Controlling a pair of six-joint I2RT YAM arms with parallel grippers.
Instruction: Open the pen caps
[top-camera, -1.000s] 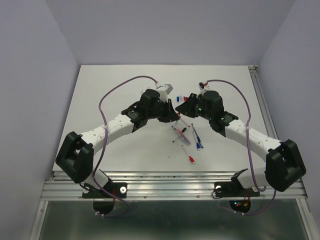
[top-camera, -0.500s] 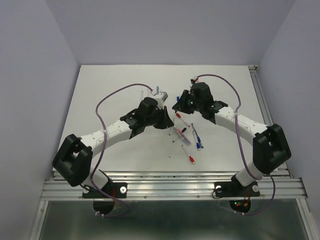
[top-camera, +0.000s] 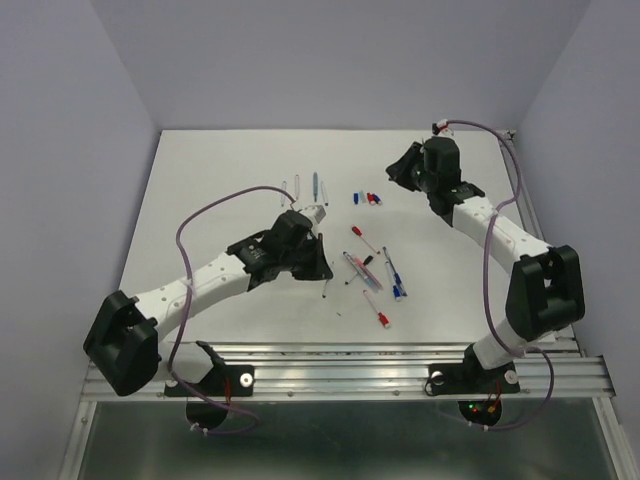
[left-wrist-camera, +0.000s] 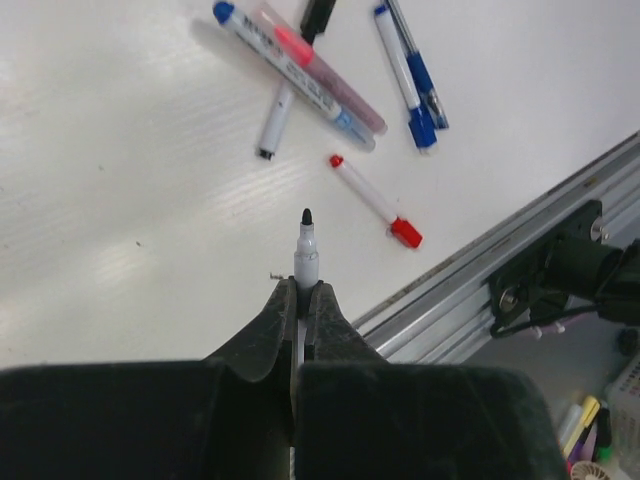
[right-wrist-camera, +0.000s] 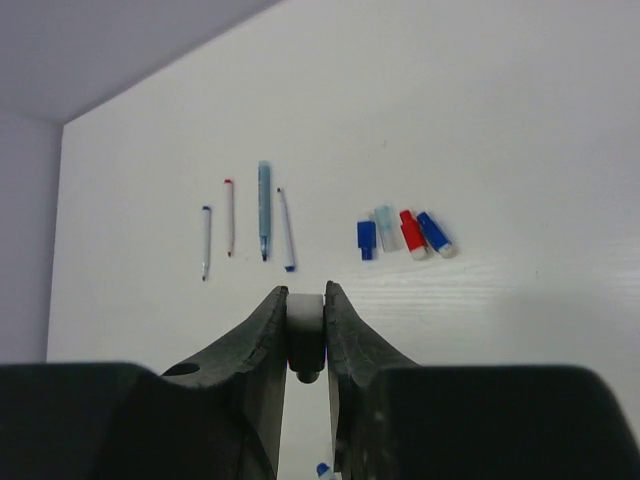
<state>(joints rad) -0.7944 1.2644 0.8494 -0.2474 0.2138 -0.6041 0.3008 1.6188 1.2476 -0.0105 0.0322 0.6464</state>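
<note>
four pen caps (right-wrist-camera: 411, 234), blue, clear, red and blue, lie side by side in a short row on the far middle of the white table (right-wrist-camera: 520, 150), long axes running roughly toward the far wall, no writing legible on them; a fifth cap (right-wrist-camera: 305, 345), dark at its near end, sits lengthwise between the clenched fingers of the right gripper (right-wrist-camera: 305, 297) near that row. left of the row lie four uncapped pens (right-wrist-camera: 264, 210) parallel to the caps, and the left gripper (left-wrist-camera: 303, 292) is clamped on a black-tipped pen (left-wrist-camera: 305, 255) pointing away from the wrist toward scattered pens (left-wrist-camera: 290, 72) whose barrel print is too small to read
</note>
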